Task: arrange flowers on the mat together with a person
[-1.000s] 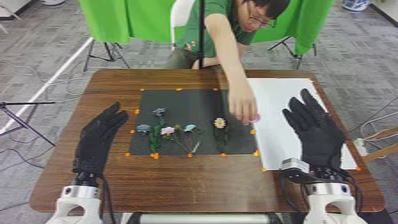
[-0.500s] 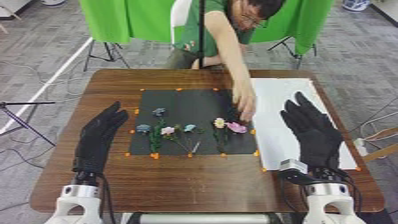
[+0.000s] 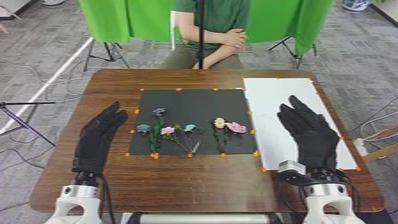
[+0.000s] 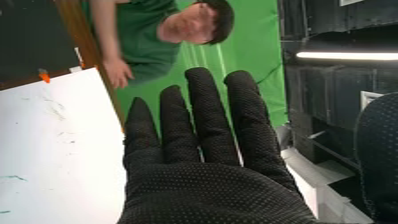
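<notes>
No text, label, brand, number or sign can be read. On the white sheet [image 3: 266,100] at the right of the head view, the right wrist view shows a few small green marks [image 4: 13,177]; they look more like smudges than lettering, though they are too faint to be sure, and no letter or figure can be made out in them.
</notes>
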